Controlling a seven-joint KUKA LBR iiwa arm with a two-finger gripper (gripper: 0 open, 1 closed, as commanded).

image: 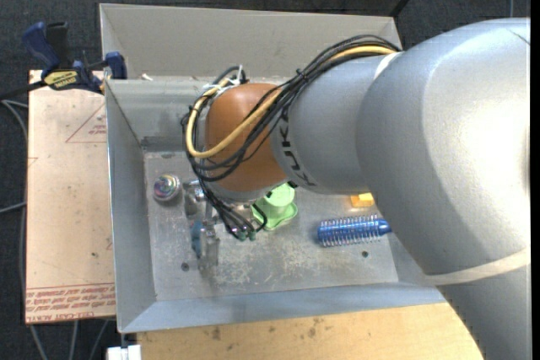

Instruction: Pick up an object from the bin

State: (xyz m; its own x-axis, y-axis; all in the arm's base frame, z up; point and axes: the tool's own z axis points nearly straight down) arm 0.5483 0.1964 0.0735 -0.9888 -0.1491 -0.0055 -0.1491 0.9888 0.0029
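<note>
A: Where is the tool (202,244) standing?

B: It is low in the front-left part of the bin (128,198), pointing down, with its tip at the grey floor or just above it. The arm (405,122) reaches in from the right. Its orange cover (240,139) and a bundle of black and yellow cables (221,149) sit above the tool.

A: Is the tool apart or together?

B: I cannot tell; this end of it is too unclear. I see nothing held in it.

A: Then which thing is it near?

B: There are two. A small silvery round thing (166,188) lies near it, up and to the left, close to the left wall. A light green plastic piece (280,206) lies to its right, partly under the orange cover. The tool is between these two, over bare floor, and I cannot tell if it touches either of them.

A: What else lies in the bin?

B: A blue ridged roller (353,229) lies on its side toward the right, well apart from the tool. A small orange block (361,200) lies just behind the roller, at the edge of the arm.
</note>
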